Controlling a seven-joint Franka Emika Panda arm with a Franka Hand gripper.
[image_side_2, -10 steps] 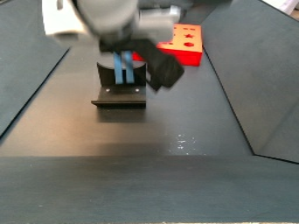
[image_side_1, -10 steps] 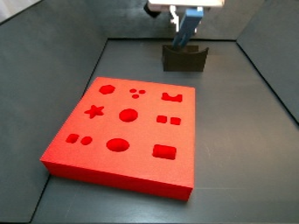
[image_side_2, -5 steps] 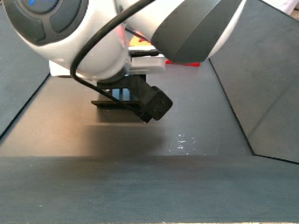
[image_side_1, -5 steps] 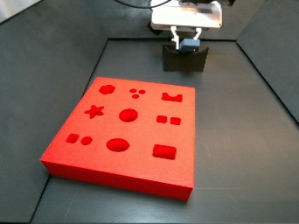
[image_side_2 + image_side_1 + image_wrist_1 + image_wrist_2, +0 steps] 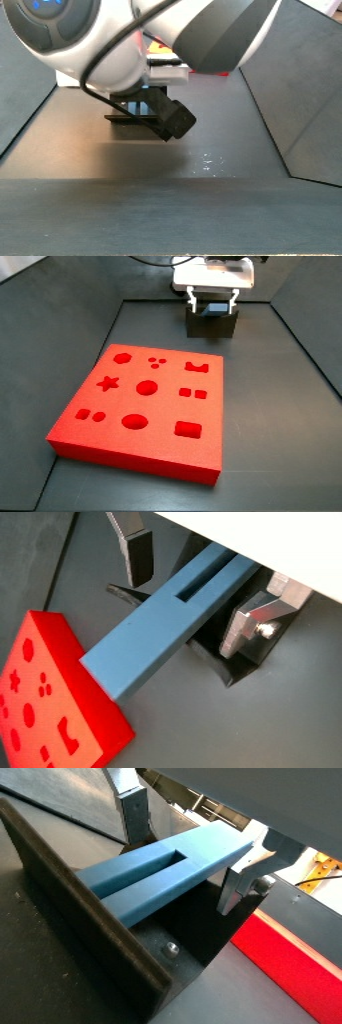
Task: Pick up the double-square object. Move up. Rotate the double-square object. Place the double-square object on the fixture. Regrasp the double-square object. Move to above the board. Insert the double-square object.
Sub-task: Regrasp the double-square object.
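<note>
The slate-blue double-square object lies tilted in the notch of the dark fixture, its slotted end pointing toward the wrist. My gripper straddles it, open, with a silver finger on each side and a gap to the block. The same shows for the double-square object, fixture and gripper. In a side view the gripper hangs just over the fixture at the back. The red board lies in front.
Dark raised walls border the work floor on both sides. In a side view the arm's white body fills the upper part and hides most of the fixture. The board's edge lies close beside the fixture.
The gripper has dropped from above the fixture to just over it. The blue block, which stood out in both side views a second ago, is now partly hidden by the hand there.
</note>
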